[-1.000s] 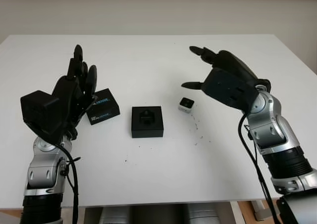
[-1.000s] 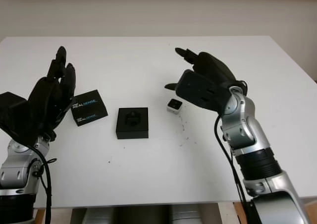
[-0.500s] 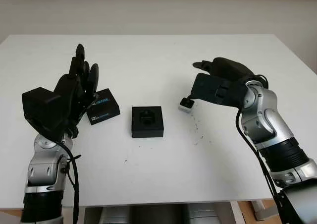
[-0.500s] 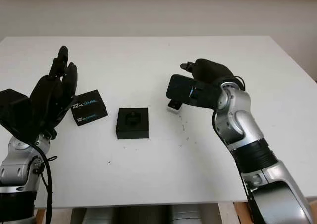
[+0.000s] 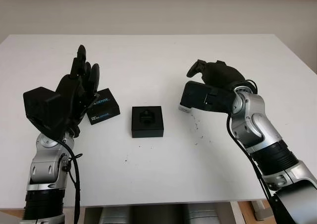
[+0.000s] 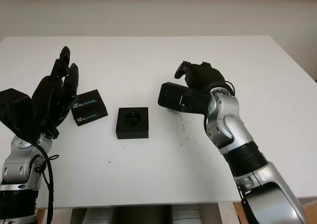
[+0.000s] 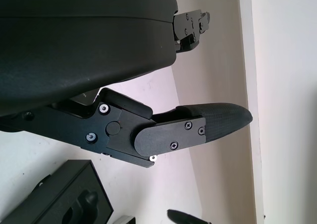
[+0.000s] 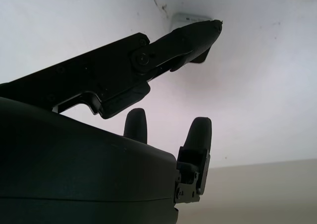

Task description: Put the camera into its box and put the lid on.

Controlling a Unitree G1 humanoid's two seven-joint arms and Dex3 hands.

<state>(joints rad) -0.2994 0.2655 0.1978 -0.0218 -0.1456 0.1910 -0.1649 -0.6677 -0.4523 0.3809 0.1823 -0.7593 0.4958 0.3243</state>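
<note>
Small white camera (image 5: 184,108) on table; open black box (image 5: 147,121); printed lid (image 5: 102,106) left.

camera (image 5: 184,108) – mostly hidden behind right hand (image 5: 210,83) | grasp – cannot tell

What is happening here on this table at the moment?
The right hand is over the small silver camera, with one finger at it, but the camera is on the white table, not lifted. The open black box stands in the middle, waiting with nothing inside. Its lid lies beside it, on the left. The left hand is raised above the table near the lid and holds nothing.
</note>
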